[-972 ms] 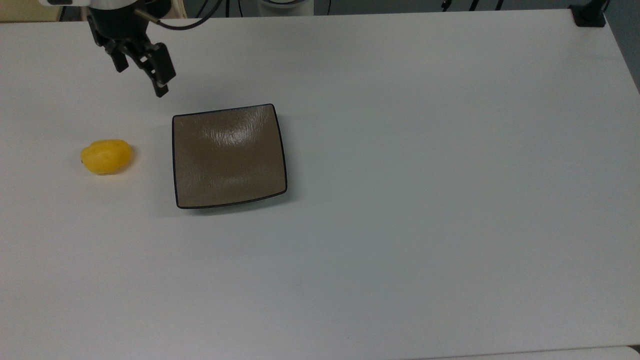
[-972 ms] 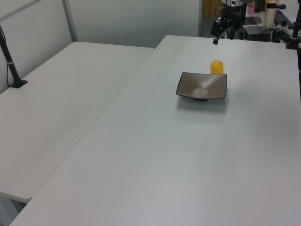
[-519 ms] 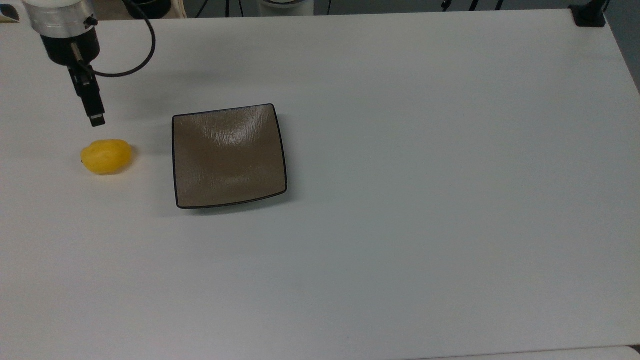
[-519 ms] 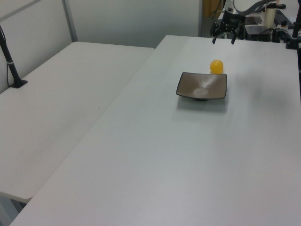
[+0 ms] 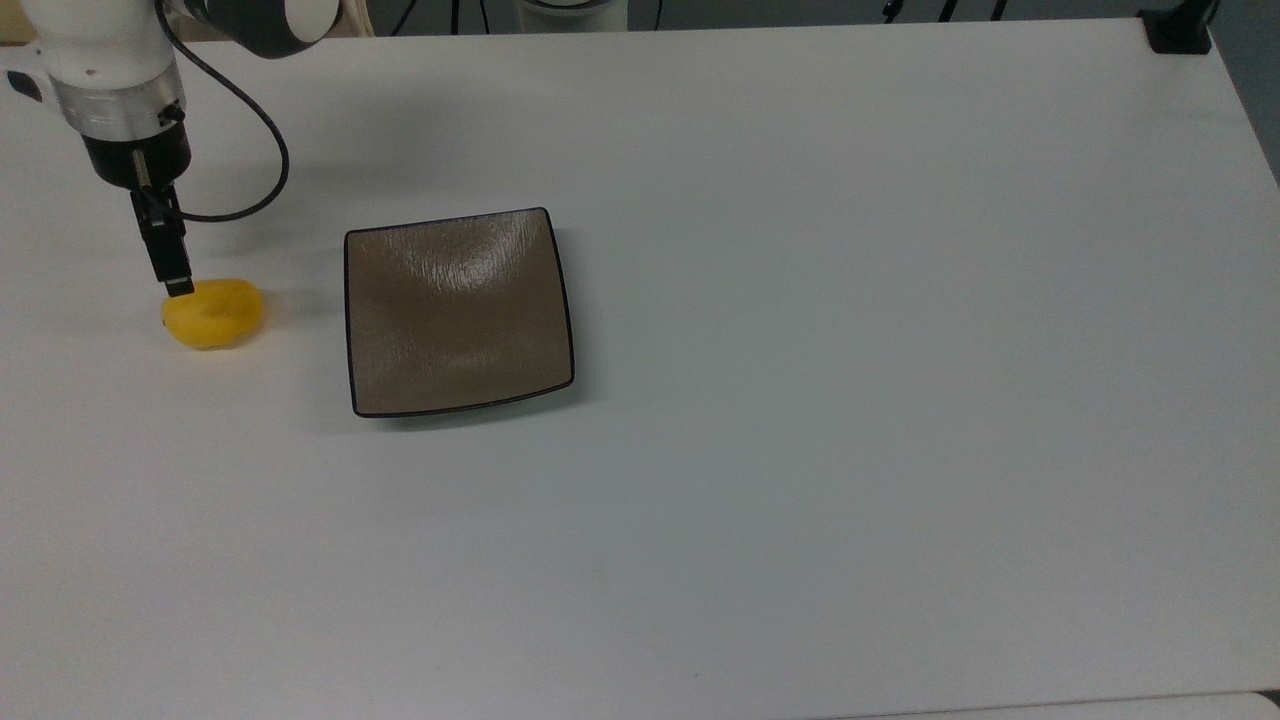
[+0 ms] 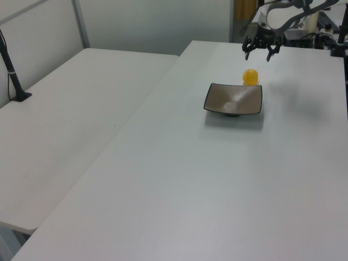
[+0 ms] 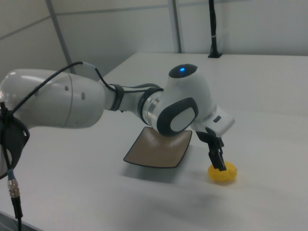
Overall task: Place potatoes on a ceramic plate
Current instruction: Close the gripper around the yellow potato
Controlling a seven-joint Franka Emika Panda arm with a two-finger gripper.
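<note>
The yellow potato lies on the white table, to the top view's left of the ceramic plate. The square brown plate has nothing on it. My gripper hangs just above the potato, pointing down. Its two fingers stand spread apart in the left view, with nothing between them. In the top view they line up edge-on over the potato's upper left edge. Nothing shows the gripper touching the potato.
A black cable loops from my wrist over the table, near the plate's far left corner in the top view. A black clamp sits at the top view's upper right table corner. A second white table stands at the left view's left.
My gripper swung from near the plate's far corner to the top view's left, turned edge-on, and came down over the potato. Potato and plate have not moved.
</note>
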